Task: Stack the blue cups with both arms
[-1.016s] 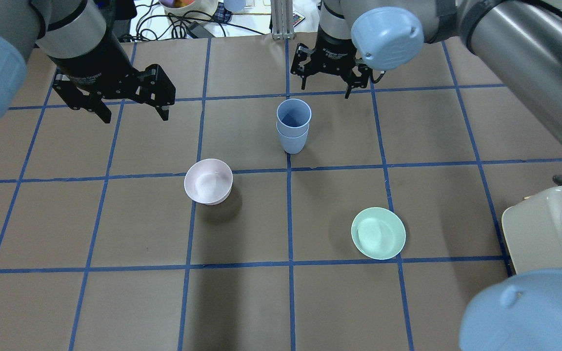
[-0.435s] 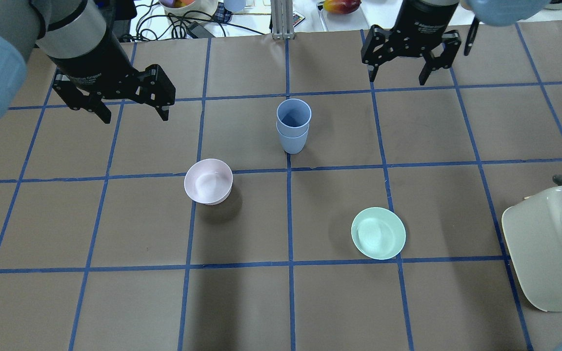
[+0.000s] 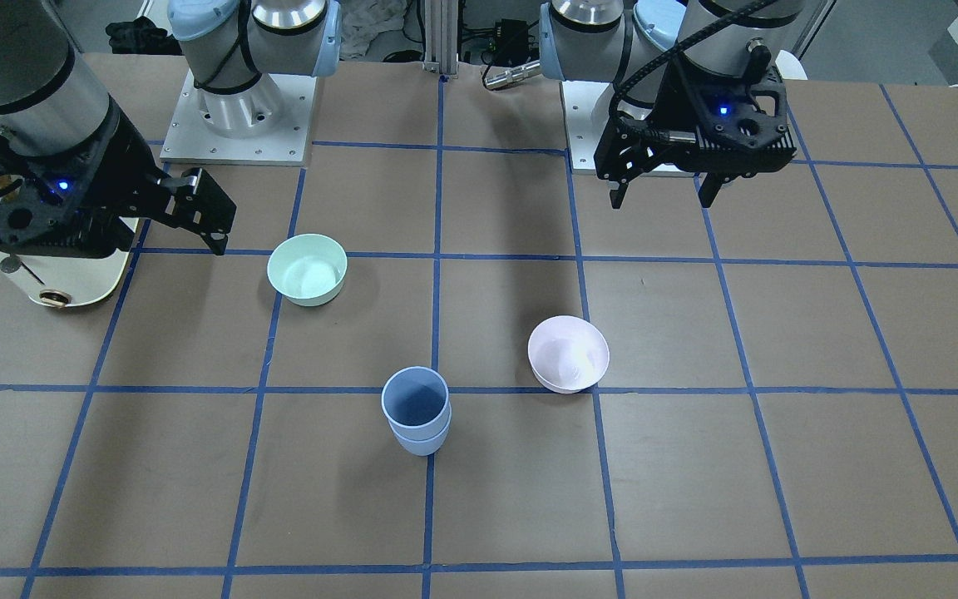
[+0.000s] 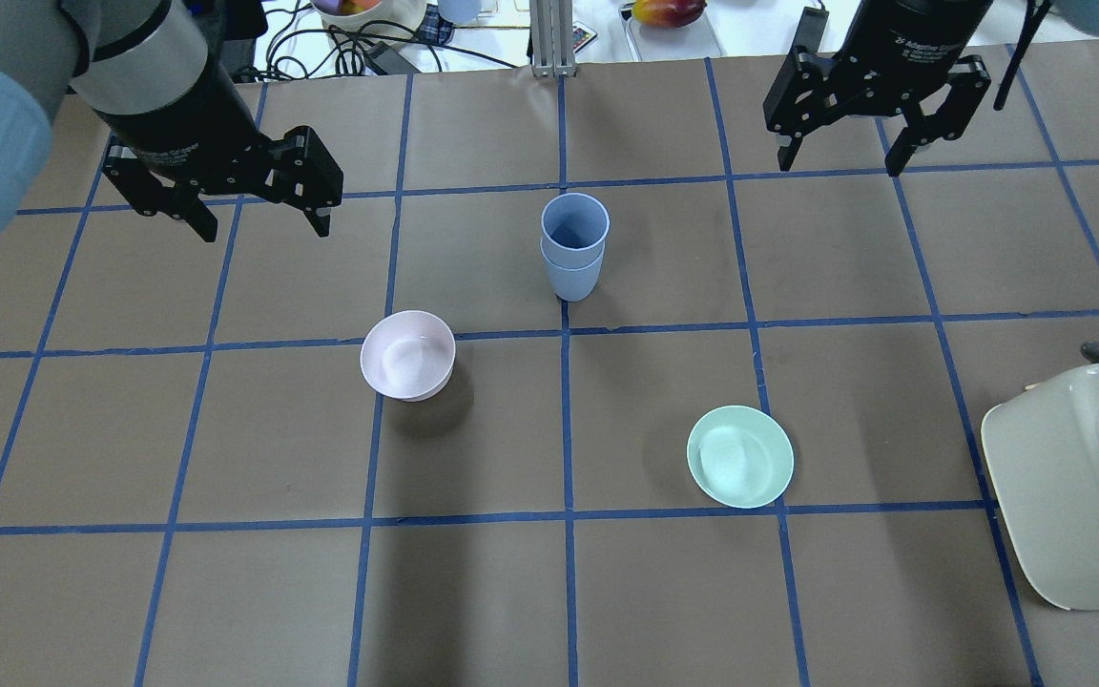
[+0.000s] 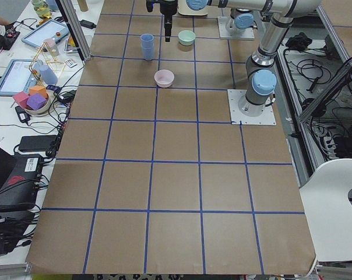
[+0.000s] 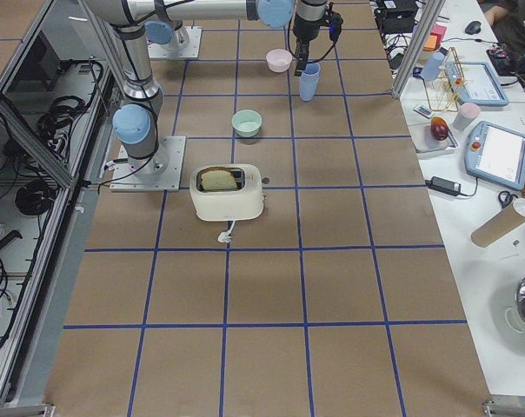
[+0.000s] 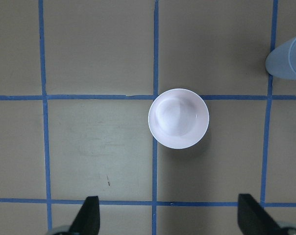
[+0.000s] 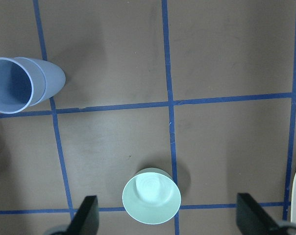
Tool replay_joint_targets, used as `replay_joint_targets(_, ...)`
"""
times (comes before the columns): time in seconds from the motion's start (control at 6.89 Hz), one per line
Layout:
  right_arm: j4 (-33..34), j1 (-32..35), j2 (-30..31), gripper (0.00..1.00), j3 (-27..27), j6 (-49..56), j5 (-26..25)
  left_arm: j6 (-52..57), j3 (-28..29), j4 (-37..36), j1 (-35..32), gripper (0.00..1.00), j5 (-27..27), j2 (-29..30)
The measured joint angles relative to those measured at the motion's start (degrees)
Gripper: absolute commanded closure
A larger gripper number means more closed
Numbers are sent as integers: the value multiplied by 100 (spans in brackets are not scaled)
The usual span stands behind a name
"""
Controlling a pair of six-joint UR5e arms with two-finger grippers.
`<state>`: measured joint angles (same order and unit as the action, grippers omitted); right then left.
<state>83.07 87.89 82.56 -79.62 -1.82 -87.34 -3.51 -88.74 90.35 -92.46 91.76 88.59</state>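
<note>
nearest the robot's side, in the overhead view, a cream toaster stands at the right edge of the picture, on the brown table, which is marked into squares with blue tape lines. the side view from the right shows a slice of bread in its slot. next out is the mint-green bowl, upright, touching a tape crossing. further out and to the left is the pale pink bowl, also upright, just beside another tape crossing, well apart from the green one.

beyond both bowls stand the blue cups, one nested inside the other. the stack is upright on the table near the middle, its base touching the centre tape line. nothing grips it.

nearer in than the cups hang the two arms. the left gripper hovers above the table well to the left of the stack, its fingers spread wide with nothing between them; its wrist camera looks straight down on the pink bowl. the right gripper hovers high above the table, well to the right of the stack, fingers likewise spread wide and empty.
</note>
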Motion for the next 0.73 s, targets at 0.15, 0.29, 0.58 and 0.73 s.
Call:
replay_joint_targets(0.15, 11, 0, 50, 0, -66, -15, -133, 0, -5, 0, 0, 0, 0, 0)
replay_joint_targets(0.29, 24, 0, 66, 0, -93, -24, -178, 0, -8, 0, 0, 0, 0, -2)
replay_joint_targets(0.58, 46, 0, 69, 0, -104, -23, -189, 0, -11, 0, 0, 0, 0, -7)
replay_joint_targets(0.73, 50, 0, 71, 0, -104, -21, -195, 0, -10, 0, 0, 0, 0, -8)
